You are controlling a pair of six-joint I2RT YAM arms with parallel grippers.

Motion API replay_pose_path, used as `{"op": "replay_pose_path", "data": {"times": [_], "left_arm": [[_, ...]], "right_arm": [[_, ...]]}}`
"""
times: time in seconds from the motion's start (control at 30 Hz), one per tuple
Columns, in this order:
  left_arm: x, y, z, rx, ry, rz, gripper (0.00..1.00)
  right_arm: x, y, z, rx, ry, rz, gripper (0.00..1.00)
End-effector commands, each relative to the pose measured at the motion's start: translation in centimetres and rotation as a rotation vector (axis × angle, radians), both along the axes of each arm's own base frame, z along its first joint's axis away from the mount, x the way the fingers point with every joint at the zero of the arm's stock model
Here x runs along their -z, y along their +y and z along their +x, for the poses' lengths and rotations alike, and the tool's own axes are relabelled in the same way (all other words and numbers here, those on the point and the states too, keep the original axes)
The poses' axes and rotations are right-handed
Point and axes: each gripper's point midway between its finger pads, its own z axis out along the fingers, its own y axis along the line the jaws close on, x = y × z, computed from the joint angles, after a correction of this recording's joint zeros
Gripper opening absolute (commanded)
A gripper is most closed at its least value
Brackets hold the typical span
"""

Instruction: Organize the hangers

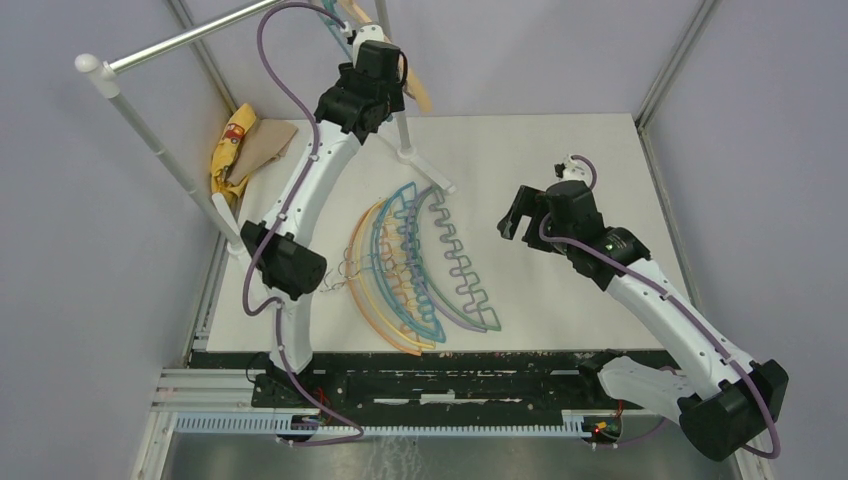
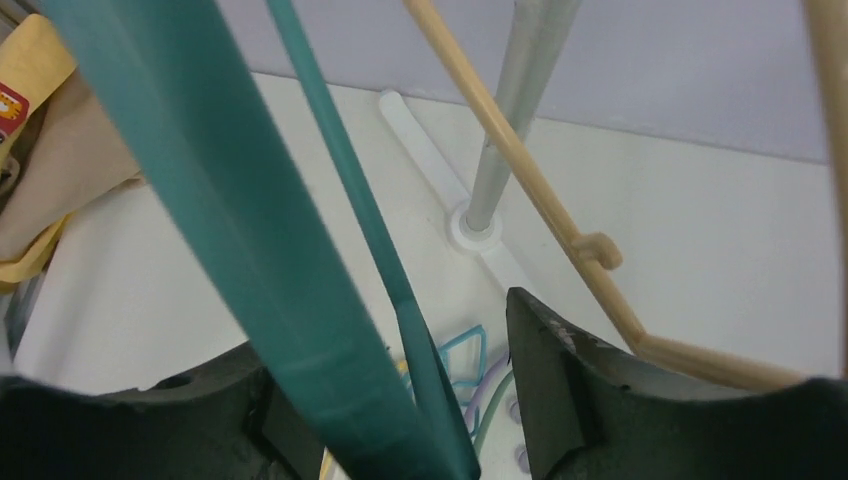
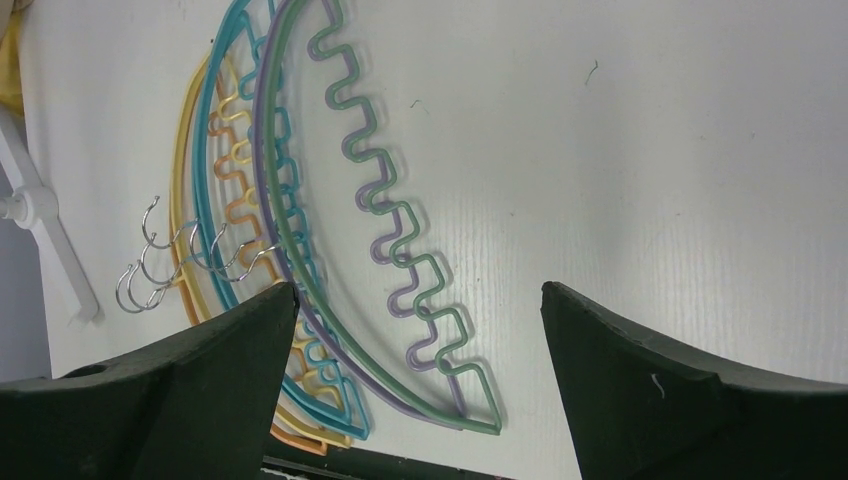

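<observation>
A: Left fingers [image 2: 620, 400]?
B: Apart, with a teal hanger [image 2: 250, 230] running between them, up by the rail [image 1: 190, 38], far left. A tan hanger [image 2: 520, 170] is beside it.
A: Right fingers [image 3: 680, 400]?
B: Wide apart and empty, just right of the other hangers [image 1: 420, 270] piled mid-bench [image 1: 580, 150].

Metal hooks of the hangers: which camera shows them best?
The right wrist view: the metal hooks lie close and sharp, left of the fingers. The top view shows them small and tangled; the left wrist view shows none.
</observation>
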Motion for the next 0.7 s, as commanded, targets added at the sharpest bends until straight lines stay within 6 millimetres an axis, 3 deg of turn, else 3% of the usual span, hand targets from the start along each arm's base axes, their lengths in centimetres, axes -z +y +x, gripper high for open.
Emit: {"op": "replay_pose_path", "data": {"times": [0.0, 0.07, 0.27, 0.43, 0.47, 0.5, 0.67], "left_arm": [[-5.4, 0.5, -2.7, 0.075, -0.093, -0.016, 0.76], [-6.2, 0.6, -3.8, 0.094, -0.105, -0.028, 0.97], [-7.2, 0.6, -8.2, 0.205, -0.131, -0.097, 0.99], [-3.9, 1.5, -13.6, 0.282, -0.118, -0.15, 0.99], [-4.1, 1.9, -14.8, 0.288, -0.141, -0.169, 0.99], [-2.2, 2.2, -15.8, 0.295, -0.119, -0.173, 0.99], [0.9, 3.1, -19.7, 0.326, -0.095, -0.218, 0.99]], "right_arm": [[-1.4, 0.0, 0.1, -0.015, -0.053, 0.016, 1.0], [-1.4, 0.0, 0.0, -0.023, -0.049, 0.006, 1.0], [-0.9, 0.0, -0.4, -0.044, -0.04, -0.006, 1.0], [0.4, 0.1, -0.4, -0.083, -0.024, -0.042, 1.0], [0.8, 0.1, -0.3, -0.09, -0.016, -0.051, 1.0], [1.2, 0.3, -0.3, -0.1, -0.007, -0.056, 1.0], [2.8, 1.7, 0.1, -0.15, 0.034, -0.035, 1.0]]}}
